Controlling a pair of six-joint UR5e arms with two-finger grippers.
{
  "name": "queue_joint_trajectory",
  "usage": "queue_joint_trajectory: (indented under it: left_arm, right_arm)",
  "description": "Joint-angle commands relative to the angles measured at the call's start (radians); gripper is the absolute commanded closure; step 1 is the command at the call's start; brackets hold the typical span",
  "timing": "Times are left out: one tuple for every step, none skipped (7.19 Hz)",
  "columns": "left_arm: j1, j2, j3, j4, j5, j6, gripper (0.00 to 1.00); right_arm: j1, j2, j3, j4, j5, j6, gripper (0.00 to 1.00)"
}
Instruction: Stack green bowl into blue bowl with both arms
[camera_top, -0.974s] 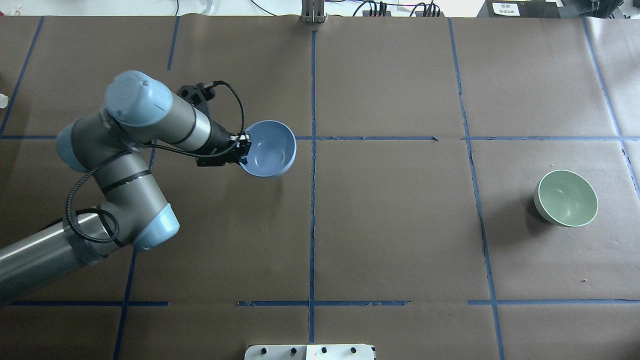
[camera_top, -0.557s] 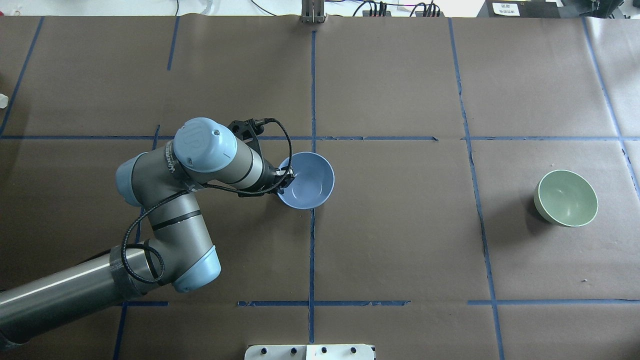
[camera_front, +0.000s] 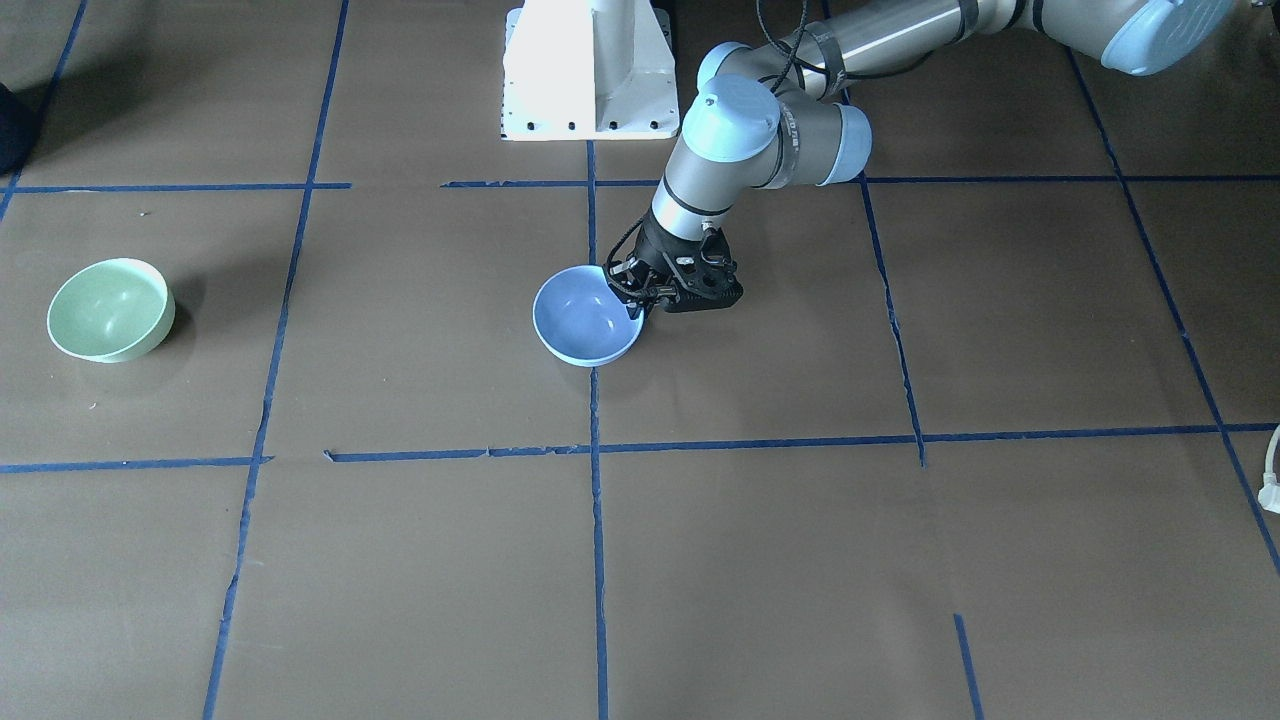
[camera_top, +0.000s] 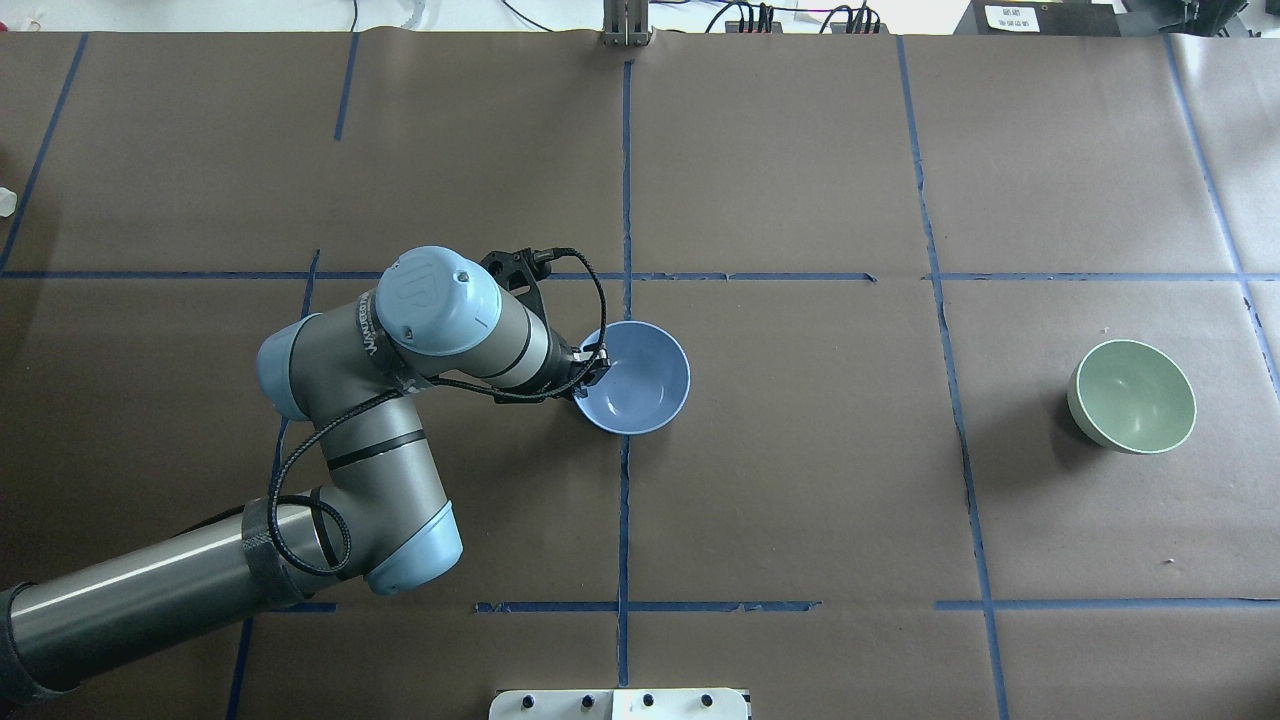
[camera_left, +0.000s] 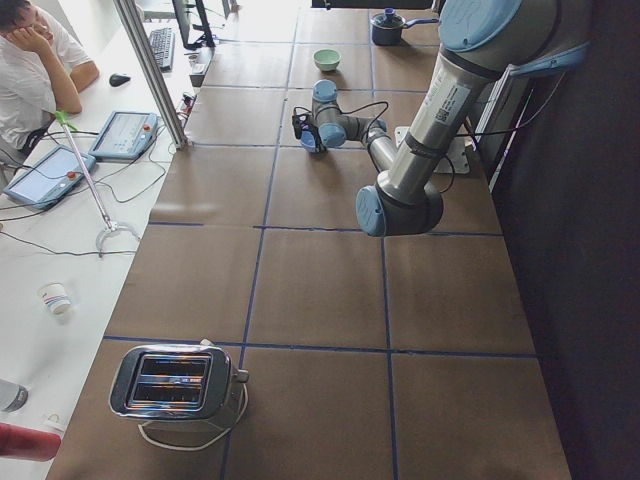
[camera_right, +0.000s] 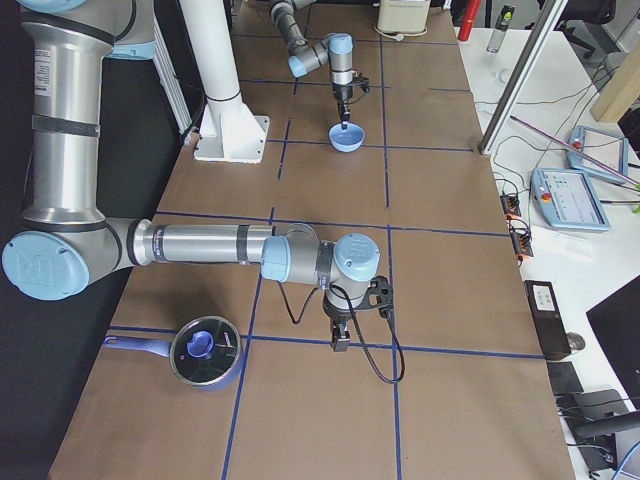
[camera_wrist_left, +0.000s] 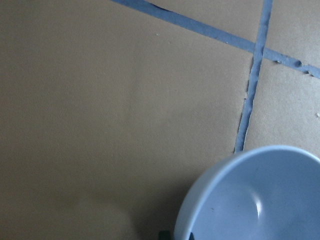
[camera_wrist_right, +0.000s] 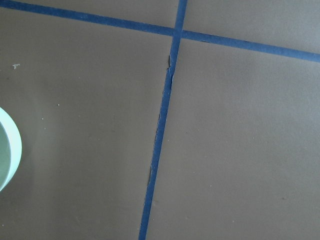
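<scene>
The blue bowl (camera_top: 645, 385) is upright at the table's centre line, low over or on the paper; I cannot tell which. It also shows in the front view (camera_front: 582, 322) and the left wrist view (camera_wrist_left: 260, 200). My left gripper (camera_top: 591, 371) is shut on its rim on the robot's-left side (camera_front: 636, 296). The green bowl (camera_top: 1132, 396) stands upright and alone far to the right, also in the front view (camera_front: 108, 308); its rim edge shows in the right wrist view (camera_wrist_right: 9, 150). My right gripper (camera_right: 340, 340) shows only in the exterior right view, empty, but I cannot tell whether it is open or closed.
The white pedestal base (camera_front: 590, 70) stands at the robot's edge of the table. A lidded pot (camera_right: 205, 352) sits near my right arm. A toaster (camera_left: 175, 383) stands at the far left end. Blue tape lines cross the brown paper.
My left arm has carried the blue bowl to the right and toward the robot, from the left half to the centre line. The green bowl has not moved.
</scene>
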Motion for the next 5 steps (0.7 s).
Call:
queue_joint_trajectory:
  left_arm:
    - [-0.045,0.006,-0.014,0.057,-0.053,0.068,0.0]
    - [-0.126,0.041,-0.056,0.127,-0.166,0.173,0.0]
    - [-0.207,0.155,-0.134,0.149,-0.258,0.328,0.0]
    - [-0.336,0.256,-0.171,0.157,-0.382,0.566,0.0]
    - [-0.458,0.365,-0.172,0.162,-0.456,0.781,0.0]
  right_arm:
    - [-0.001,0.025,0.003,0.0,-0.001,0.0,0.0]
    - [-0.002,0.026,0.006,0.0,-0.001,0.002,0.0]
    - [-0.002,0.046,0.009,0.0,0.002,0.003,0.0]
    - [-0.002,0.059,0.007,0.0,0.011,0.005,0.0]
    - [-0.004,0.059,0.007,0.0,0.063,0.003,0.0]
